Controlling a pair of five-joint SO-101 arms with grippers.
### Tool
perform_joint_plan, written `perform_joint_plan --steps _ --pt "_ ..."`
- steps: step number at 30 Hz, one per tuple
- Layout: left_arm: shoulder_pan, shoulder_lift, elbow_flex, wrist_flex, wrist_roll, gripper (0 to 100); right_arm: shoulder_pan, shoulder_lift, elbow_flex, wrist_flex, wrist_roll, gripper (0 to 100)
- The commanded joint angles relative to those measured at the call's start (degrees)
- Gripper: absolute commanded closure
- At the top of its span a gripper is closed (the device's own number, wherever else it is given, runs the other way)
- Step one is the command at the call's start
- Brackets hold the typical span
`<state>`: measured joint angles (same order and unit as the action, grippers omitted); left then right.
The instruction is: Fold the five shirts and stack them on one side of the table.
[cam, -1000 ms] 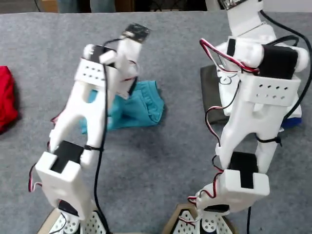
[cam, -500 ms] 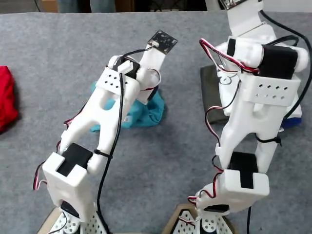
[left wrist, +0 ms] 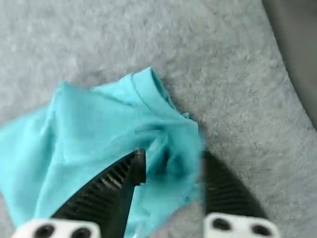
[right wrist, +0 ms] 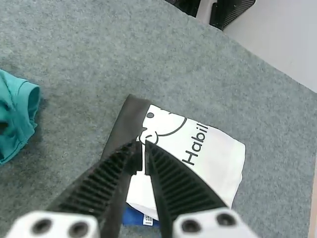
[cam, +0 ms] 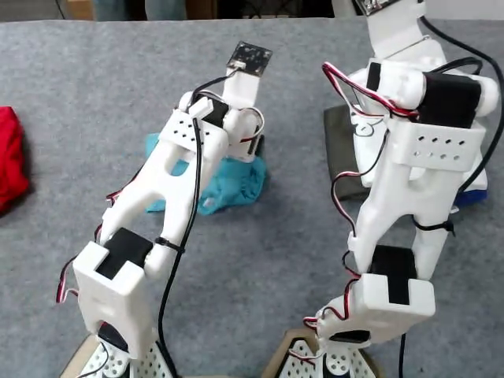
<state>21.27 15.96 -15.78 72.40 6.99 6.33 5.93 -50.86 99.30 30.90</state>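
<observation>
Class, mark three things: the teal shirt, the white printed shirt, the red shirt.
teal shirt (left wrist: 94, 124), left wrist view, its flat middle.
white printed shirt (right wrist: 223, 163), right wrist view, its plain white front.
red shirt (cam: 9, 157), high view, its visible bunched part.

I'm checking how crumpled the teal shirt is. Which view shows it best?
The left wrist view: the teal shirt lies bunched on the table, close up, with the open left gripper around one fold. In the high view the left arm covers part of it. The right wrist view catches one edge.
</observation>
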Motion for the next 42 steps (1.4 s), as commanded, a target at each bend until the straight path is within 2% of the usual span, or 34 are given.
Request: perform_joint_plan --steps 1,4,7,9,12,14,16,20,24,31,37,42 --pt "-1.1 -1.14 -1.89 0.79 6.07 68 0.53 -2.42 -2.33 0.44 0.44 97.7" --pt "-4.62 -3.78 -6.9 4.84 7.82 69 0.35 -2.42 -2.33 1.49 0.35 97.7" --pt "-10.59 -5.71 -11.56 9.05 7.47 76 -1.85 -2.15 -2.07 1.67 0.0 98.0" --pt "-15.52 -6.24 -12.62 10.64 7.47 85 -5.8 -1.89 1.1 1.67 -1.14 98.0" --pt "-23.52 -5.36 -10.68 11.6 7.03 98 -15.38 -1.1 11.12 -0.35 -5.1 98.0" --pt "-28.09 -4.57 -7.69 11.43 4.48 96 -22.24 0.84 18.15 -4.04 -6.77 98.0" --pt "-32.13 -3.96 -5.41 11.25 2.55 97 -27.16 3.65 24.48 -9.67 -8.62 98.0" --pt "-37.58 -3.69 -1.71 11.25 0.35 97 -30.86 9.54 30.64 -13.98 -11.43 98.0" --pt "-39.52 -3.6 1.45 11.08 -3.52 97 -30.33 14.9 31.69 -10.11 -12.57 98.0" --pt "-40.48 -3.6 8.92 3.87 -5.89 97 -25.58 22.81 37.14 -10.81 -12.4 98.0" --pt "-39.96 -3.6 10.77 2.55 -5.89 97 -23.65 20.26 42.59 -10.64 -11.25 98.0" --pt "-36.35 -3.69 8.31 2.55 -5.54 97 -23.91 12.88 41.27 -8.62 -10.02 98.0"
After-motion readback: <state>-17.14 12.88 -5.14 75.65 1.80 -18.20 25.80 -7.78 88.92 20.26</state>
